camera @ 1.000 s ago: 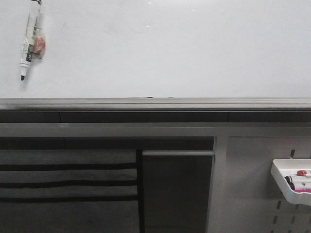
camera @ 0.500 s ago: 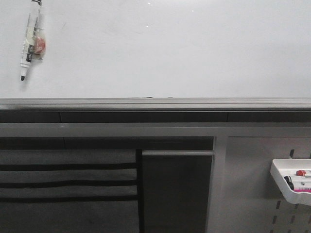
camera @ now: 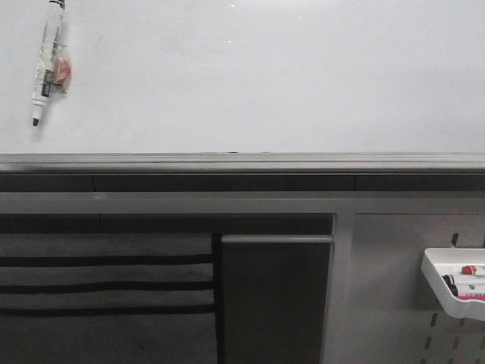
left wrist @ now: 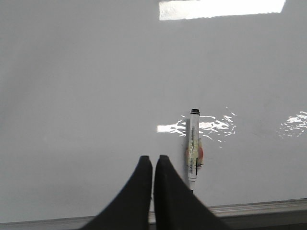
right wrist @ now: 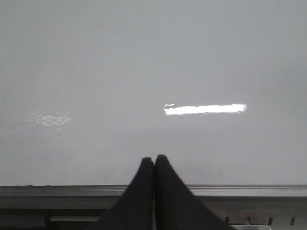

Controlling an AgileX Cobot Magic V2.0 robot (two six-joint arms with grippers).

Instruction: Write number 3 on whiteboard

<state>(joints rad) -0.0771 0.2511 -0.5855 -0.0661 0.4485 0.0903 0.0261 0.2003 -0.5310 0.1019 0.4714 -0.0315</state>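
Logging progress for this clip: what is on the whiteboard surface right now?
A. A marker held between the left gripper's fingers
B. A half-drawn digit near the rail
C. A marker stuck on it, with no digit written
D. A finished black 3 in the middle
C: the marker sits on the whiteboard at its left side, uncapped tip down, the surface shows no writing, and the left gripper is shut beside it, empty.

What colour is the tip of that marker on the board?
Black tip on the marker, clearest in the front view.
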